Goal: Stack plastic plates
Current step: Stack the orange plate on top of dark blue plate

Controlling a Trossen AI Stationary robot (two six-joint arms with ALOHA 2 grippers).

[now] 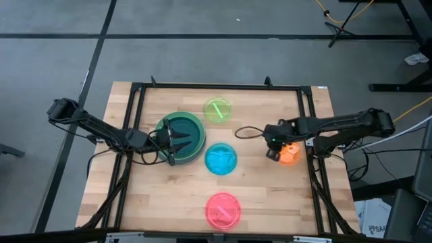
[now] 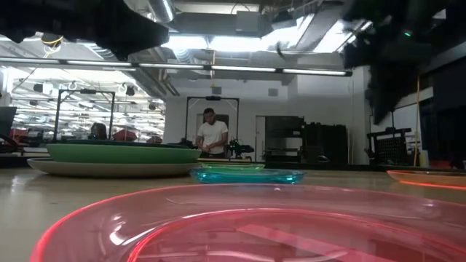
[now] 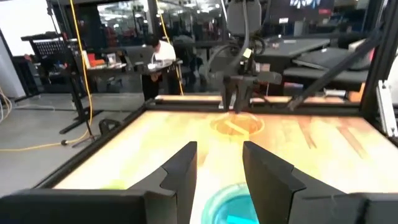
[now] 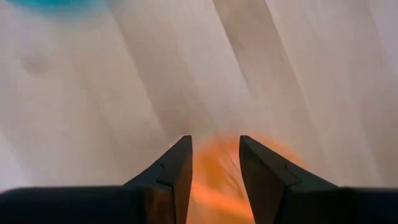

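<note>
Both jaws parted, neither clamped on anything. Right gripper (image 4: 212, 167) points down at the orange plate (image 1: 290, 155): dark wedge fingers (image 4: 177, 171) straddle its upper edge in the right wrist view, orange showing through the gap. Can't tell whether the tips touch the plate. Left gripper (image 1: 181, 142) hovers over the big stack, fingers (image 3: 186, 171) spread, nothing between them; its wrist view looks across the table past the blue plate (image 3: 231, 204) to the right gripper over the orange one.

Plates:
- Stack on the left half of the table (image 1: 270, 202): dark teal plate (image 1: 196, 128) on top, opaque, round, with a light green plate (image 2: 109, 152) under it. Low view shows a pale grey-beige rim (image 2: 109, 168) at the bottom. Can't make out any further layers.
- Lime plate (image 1: 217, 110): small, translucent, toward the far edge, just beside the stack.
- Blue plate: small, translucent, glossy, mid-table, near the stack's edge.
- Pink plate (image 1: 223, 210): small, translucent, raised ring inside the rim, alone at the near edge, well apart from the rest.
- Orange plate: small, translucent, right side, under the right gripper.

Table is pale wood planks with visible grain, inside a black metal frame (image 1: 216, 86). Person (image 2: 212, 134) stands in the room behind.
</note>
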